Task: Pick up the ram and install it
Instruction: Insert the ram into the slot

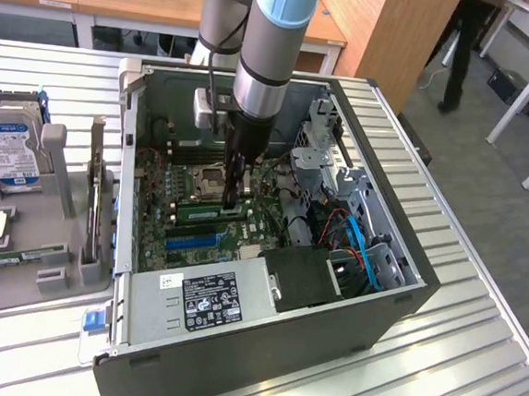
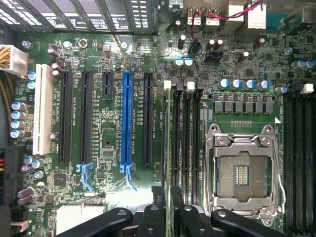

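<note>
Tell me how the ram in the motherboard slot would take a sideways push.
Probably stiff but fragile: the ram is a thin green board standing on edge. Likely light for its length. A side push might stress it or the motherboard slot rather than slide it.

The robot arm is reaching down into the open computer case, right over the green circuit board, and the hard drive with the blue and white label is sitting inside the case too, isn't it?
Not quite. The arm does reach into the open computer case, its gripper over the green circuit board. But the hard drive lies outside the case, in the grey holder on the exterior view's left.
</note>
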Robot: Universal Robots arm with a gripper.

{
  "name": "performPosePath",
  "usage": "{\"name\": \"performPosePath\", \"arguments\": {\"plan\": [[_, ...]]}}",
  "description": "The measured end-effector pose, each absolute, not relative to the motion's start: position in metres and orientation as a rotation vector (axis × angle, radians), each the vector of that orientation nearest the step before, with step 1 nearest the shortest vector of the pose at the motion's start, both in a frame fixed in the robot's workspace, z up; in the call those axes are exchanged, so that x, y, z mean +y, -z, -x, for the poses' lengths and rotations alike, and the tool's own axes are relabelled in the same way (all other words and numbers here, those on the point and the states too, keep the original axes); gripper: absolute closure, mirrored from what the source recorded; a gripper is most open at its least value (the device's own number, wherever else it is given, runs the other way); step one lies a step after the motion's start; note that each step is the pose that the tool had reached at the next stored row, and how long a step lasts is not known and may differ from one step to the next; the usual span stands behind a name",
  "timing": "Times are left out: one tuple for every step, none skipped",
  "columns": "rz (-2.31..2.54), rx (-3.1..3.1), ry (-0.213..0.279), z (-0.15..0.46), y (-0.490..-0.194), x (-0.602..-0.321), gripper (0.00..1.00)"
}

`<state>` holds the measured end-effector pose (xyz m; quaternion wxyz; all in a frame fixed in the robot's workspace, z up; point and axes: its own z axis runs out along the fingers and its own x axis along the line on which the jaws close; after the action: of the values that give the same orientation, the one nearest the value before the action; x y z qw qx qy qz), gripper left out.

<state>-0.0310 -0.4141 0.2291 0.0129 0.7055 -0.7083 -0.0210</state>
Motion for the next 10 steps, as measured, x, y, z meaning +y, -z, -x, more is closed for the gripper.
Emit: {"name": "performPosePath", "arguments": {"plan": [[-2.198,-2.207,0.066,0.031,-0.231,-0.414,0.81],[-2.198,-2.207,0.066,0.031,-0.234,-0.414,0.81],[-2.198,-2.207,0.065,0.031,-0.237,-0.414,0.81],[-2.198,-2.207,0.066,0.031,-0.24,-0.414,0.81],[-2.198,-2.207,0.066,0.031,-0.243,-0.414,0.81],[-2.198,-2.207,0.066,0.031,-0.247,-0.414,0.81],[-2.198,-2.207,0.066,0.031,-0.25,-0.414,0.81],[-2.198,-2.207,0.066,0.031,-0.253,-0.414,0.81],[-2.198,-2.207,0.066,0.031,-0.256,-0.414,0.81],[-2.198,-2.207,0.066,0.031,-0.259,-0.414,0.81]]}}
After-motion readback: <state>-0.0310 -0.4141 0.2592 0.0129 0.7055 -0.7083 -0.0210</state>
